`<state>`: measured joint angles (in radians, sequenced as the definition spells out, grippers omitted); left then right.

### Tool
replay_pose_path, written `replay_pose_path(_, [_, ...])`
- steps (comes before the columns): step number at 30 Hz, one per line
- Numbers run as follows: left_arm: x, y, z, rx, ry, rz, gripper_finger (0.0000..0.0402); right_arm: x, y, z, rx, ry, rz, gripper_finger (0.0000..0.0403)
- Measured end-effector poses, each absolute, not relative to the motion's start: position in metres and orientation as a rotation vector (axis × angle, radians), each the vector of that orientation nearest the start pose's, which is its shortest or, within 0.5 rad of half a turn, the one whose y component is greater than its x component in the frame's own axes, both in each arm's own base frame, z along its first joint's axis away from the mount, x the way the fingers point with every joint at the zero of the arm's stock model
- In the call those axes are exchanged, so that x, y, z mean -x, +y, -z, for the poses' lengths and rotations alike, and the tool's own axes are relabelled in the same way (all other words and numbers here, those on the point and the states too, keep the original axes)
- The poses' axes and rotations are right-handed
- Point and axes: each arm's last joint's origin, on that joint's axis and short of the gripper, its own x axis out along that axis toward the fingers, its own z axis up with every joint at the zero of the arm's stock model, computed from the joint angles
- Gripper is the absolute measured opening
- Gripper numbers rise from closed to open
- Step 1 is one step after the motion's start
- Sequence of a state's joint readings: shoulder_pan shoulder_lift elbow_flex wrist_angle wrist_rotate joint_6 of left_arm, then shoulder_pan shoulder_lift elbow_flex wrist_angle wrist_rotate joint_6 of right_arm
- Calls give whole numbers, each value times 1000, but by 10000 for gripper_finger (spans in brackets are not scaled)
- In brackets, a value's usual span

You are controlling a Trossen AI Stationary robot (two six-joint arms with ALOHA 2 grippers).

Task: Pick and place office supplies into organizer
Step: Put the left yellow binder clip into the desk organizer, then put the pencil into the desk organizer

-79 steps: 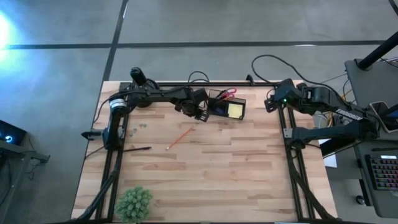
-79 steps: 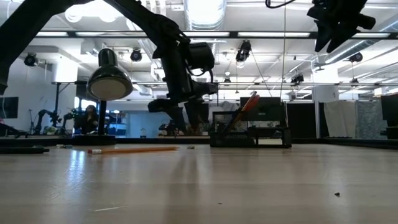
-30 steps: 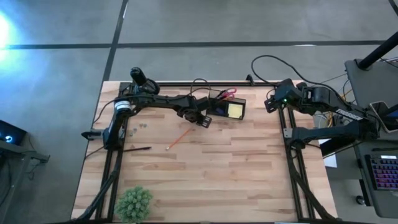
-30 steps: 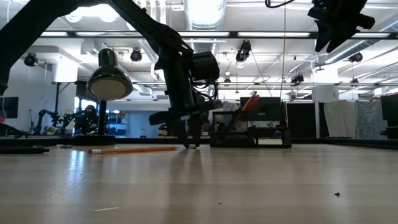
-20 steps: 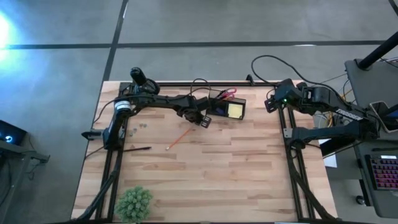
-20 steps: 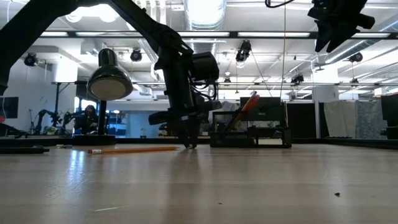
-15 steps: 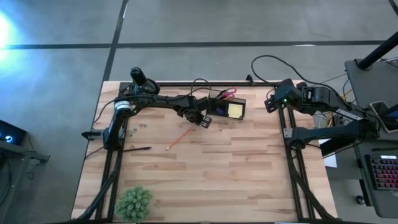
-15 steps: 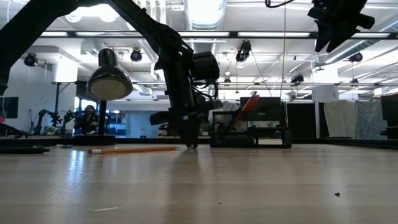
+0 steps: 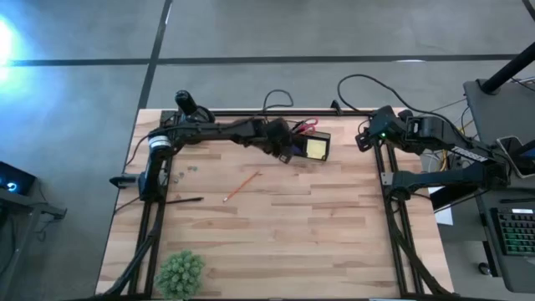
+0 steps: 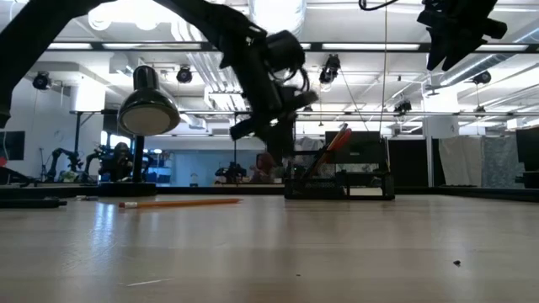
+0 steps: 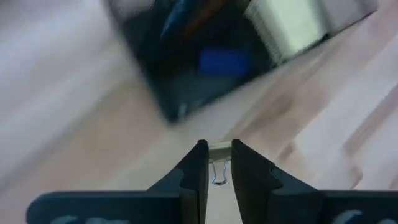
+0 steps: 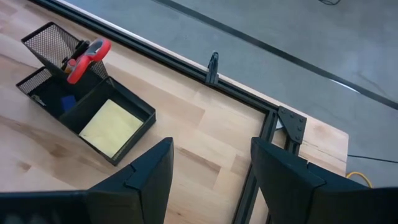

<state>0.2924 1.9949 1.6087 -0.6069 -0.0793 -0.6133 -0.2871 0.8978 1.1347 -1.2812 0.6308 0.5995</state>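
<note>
The black organizer [image 9: 294, 134] stands at the table's far edge, with red-handled scissors [image 9: 306, 126] upright in its mesh cup and a yellow sticky-note pad [image 9: 316, 148] in one compartment. My left gripper [image 9: 282, 152] hovers above the table at the organizer's near left corner [image 11: 168, 106], shut on a small pale clip [image 11: 219, 148]. An orange pencil [image 9: 242, 185] and a black pen [image 9: 185, 200] lie flat on the wood. High at the far right, my right gripper [image 12: 211, 168] stands open with nothing in it. My left gripper pinches the small clip's pale body [image 11: 219, 147] between its two fingertips, which slant down from the table's left. The clip's wire loop [image 11: 217, 174] lies back between the fingers. The clip is lifted clear of the table.
A green plant [image 9: 180, 272] sits at the near left corner. A round black object with a knob [image 9: 185, 104] stands at the far left, with tiny bits [image 9: 179, 175] on the wood nearby. Black frame rails [image 9: 390, 209] run along both sides.
My left gripper has shut on the small clip down at the table, then risen and gone toward the organizer, rolling a little. The clip has left the table and hangs clear between the fingertips.
</note>
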Motion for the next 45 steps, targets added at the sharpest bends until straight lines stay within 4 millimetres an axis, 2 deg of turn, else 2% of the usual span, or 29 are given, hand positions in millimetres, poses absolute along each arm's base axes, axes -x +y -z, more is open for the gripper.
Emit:
replay_pose_path(4, [-422,135,-240,577,741,-611,40,-115,-52,-347,-321,773,1111,206])
replay_pose_path(11, [-427,153,-201,592,811,-651,40,-115,-52,-347,-322,773,1111,206])
replay_pose_path(17, [-437,160,-189,582,769,-636,41,-115,-52,-347,-323,774,1110,206])
replay_pose_path(24, [-437,162,-185,560,772,-683,43,-115,-52,-347,-325,775,1107,206])
replay_pose_path(27, [-437,162,-185,558,770,-682,64,-115,-52,-347,-325,775,1107,206])
replay_pose_path(34, [-437,161,-189,581,769,-645,161,-115,-52,-347,-322,774,1110,206])
replay_pose_path(36, [-433,158,-198,595,792,-610,181,-115,-52,-347,-322,775,1110,206])
replay_pose_path(39, [-415,149,-213,595,932,-553,194,-115,-52,-347,-317,778,1107,206])
replay_pose_path(43, [-384,119,-224,453,1198,-417,186,-115,-52,-347,-296,793,1093,206])
replay_pose_path(45, [-376,104,-219,493,1278,-327,176,-116,-52,-347,-288,800,1087,206])
